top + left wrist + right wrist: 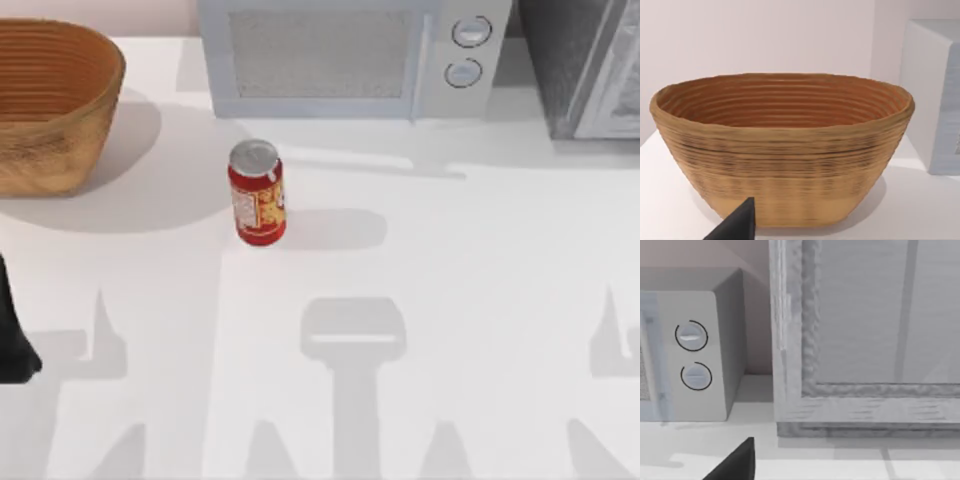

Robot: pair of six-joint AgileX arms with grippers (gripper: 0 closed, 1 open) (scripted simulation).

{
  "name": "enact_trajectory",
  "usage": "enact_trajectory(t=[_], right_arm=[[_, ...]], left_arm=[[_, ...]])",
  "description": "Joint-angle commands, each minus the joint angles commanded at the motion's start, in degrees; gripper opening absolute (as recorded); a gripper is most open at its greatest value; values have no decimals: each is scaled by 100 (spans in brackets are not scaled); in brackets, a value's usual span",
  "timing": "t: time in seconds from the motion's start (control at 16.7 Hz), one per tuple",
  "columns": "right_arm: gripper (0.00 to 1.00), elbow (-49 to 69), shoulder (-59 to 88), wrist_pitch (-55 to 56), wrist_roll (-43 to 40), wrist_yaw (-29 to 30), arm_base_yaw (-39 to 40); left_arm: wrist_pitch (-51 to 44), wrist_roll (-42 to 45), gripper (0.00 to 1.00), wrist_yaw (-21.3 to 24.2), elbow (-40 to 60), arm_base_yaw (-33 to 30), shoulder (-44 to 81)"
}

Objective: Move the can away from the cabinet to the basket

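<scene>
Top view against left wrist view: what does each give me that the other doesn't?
The top view alone has the can standing upright on the table, the microwave's front with two knobs, and a corner of the cabinet at far right. The left wrist view alone shows the full width of the basket, with nothing in it. Both share the basket and the microwave.

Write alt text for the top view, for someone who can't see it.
A small red drink can with a silver top stands upright on a white table, apart from a large orange-brown woven wicker basket at far left. Behind sit a light grey microwave with two round knobs and a dark grey speckled cabinet.
</scene>
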Motion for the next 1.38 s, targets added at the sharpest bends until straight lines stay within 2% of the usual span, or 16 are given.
enact_trajectory(t=[0.3,0.96,1.2,1.38], right_arm=[[100,457,1524,1368,45,-1215,-1220],[100,1586,7302,5485,145,-4504,-4572],[100,1908,8419,6479,174,-5360,-5449],[100,2002,8666,6741,183,-5615,-5706]], left_arm=[[0,0,100,0,0,0,0],[0,0,100,0,0,0,0],[0,0,100,0,0,0,0],[0,0,100,0,0,0,0]])
